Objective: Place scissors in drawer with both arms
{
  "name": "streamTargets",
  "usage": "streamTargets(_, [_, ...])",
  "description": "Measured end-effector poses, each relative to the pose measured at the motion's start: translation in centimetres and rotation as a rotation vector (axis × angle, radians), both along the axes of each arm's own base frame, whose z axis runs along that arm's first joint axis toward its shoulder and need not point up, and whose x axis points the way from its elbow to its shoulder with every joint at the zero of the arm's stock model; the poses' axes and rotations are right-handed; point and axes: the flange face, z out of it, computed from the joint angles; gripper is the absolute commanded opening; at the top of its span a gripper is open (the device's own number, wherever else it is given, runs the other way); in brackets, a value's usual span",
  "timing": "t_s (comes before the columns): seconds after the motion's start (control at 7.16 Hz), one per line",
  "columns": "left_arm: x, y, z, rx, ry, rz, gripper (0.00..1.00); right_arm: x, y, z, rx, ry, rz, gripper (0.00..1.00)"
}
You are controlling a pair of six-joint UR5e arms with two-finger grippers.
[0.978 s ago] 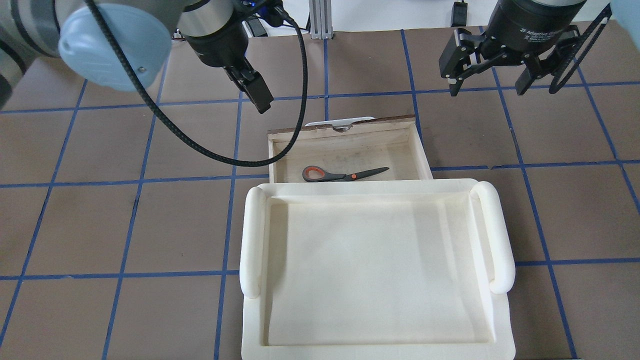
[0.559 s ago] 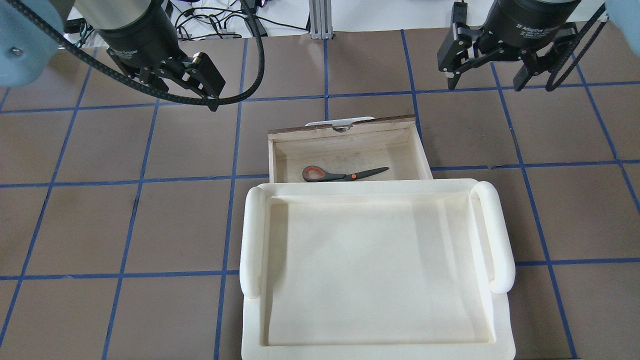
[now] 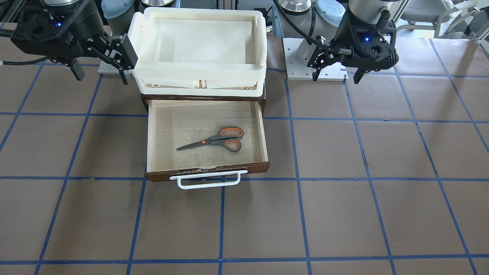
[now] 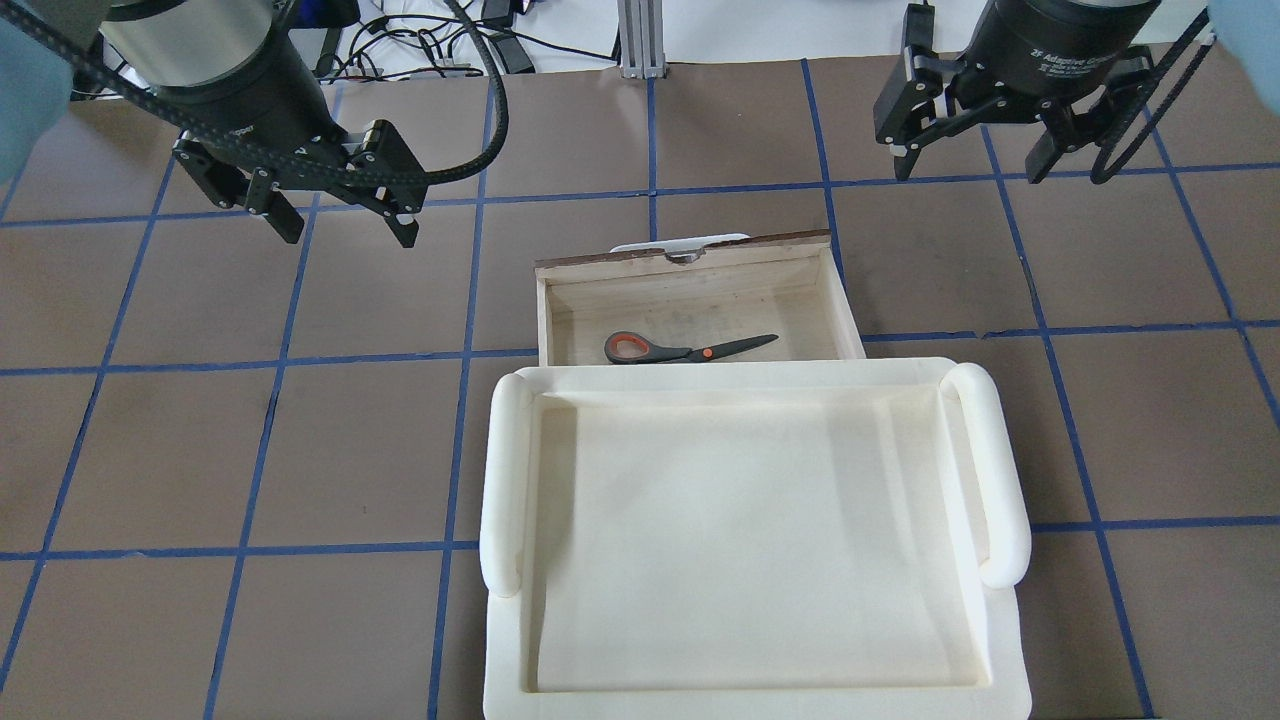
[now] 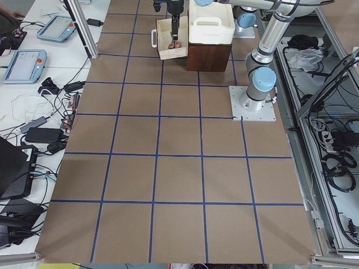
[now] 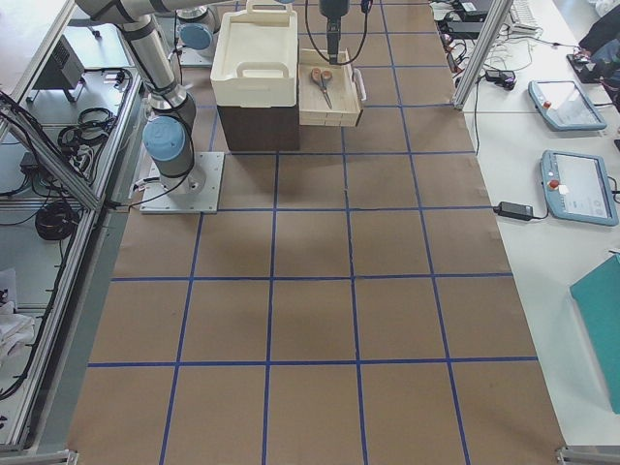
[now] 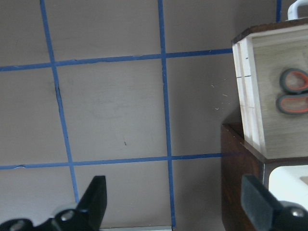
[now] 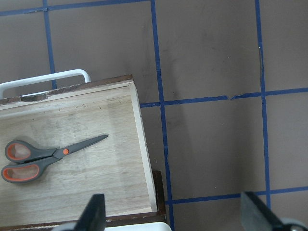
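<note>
The scissors (image 3: pixel 214 140), dark grey with orange-lined loops, lie flat inside the open drawer (image 3: pixel 208 172). They also show in the overhead view (image 4: pixel 680 349) and the right wrist view (image 8: pixel 43 159). The drawer (image 4: pixel 690 275) is pulled out from under the tray, its white handle on the far side from me. My left gripper (image 4: pixel 348 232) is open and empty, hovering above the table left of the drawer. My right gripper (image 4: pixel 970 172) is open and empty, above the table to the drawer's far right. The left wrist view shows the scissors' loops (image 7: pixel 294 89).
A cream-white plastic tray (image 4: pixel 505 470) sits on top of the dark brown cabinet (image 7: pixel 240 173) that holds the drawer. The table is brown with a blue tape grid. Cables and a metal post lie beyond the far table edge.
My left gripper has swung left, away from the drawer's far left corner, and turned so that both fingers show. My right gripper has barely moved. The scissors lie still.
</note>
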Motion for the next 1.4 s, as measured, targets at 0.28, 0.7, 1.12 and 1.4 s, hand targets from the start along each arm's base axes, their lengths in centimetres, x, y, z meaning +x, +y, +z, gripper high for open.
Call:
streamTargets(0.28, [0.9, 0.1, -0.3, -0.002, -0.027, 0.031, 1.0, -0.4, -0.3, 0.2, -0.019, 0.001, 0.001, 1.0])
streamTargets(0.7, [0.6, -0.1, 0.7, -0.065, 0.021, 0.049, 1.0, -0.8, -1.3, 0.4, -0.038, -0.001, -0.006, 1.0])
streamTargets(1.12, [0.3, -0.3, 0.9, -0.091, 0.053, 0.041, 1.0, -0.9, -1.5, 0.4, -0.041, 0.0, -0.008, 1.0])
streamTargets(1.4, [0.2, -0.3, 0.9, -0.093, 0.055, 0.04, 1.0, -0.9, -1.4, 0.4, -0.041, 0.0, -0.009, 1.0])
